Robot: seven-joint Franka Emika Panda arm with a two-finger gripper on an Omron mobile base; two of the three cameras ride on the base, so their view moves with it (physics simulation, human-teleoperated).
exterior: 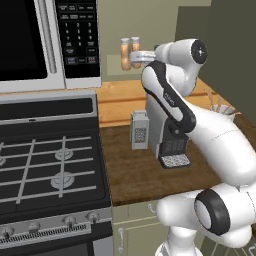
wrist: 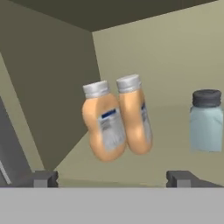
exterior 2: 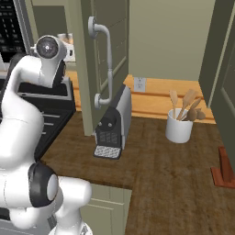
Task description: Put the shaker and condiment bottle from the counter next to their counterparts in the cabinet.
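Two orange condiment bottles (wrist: 105,124) (wrist: 135,113) with pale caps stand upright side by side on the cabinet shelf (wrist: 175,164). A pale blue shaker (wrist: 206,124) with a grey cap stands upright to their right in the hand view. My gripper (wrist: 113,178) is open just in front of the bottles, and nothing sits between its fingertips (wrist: 43,178). In the left base view the gripper (exterior: 138,58) reaches into the cabinet (exterior: 112,67) beside the bottles (exterior: 125,54). The brown wood counter (exterior: 135,172) lies below.
A grey box grater (exterior: 140,131) and a coffee machine (exterior: 172,145) stand on the counter under the arm. The stove (exterior: 45,170) and microwave (exterior: 47,42) are to the left. The open cabinet door (exterior 2: 98,64) hangs over the counter. A white utensil holder (exterior 2: 179,125) stands further right.
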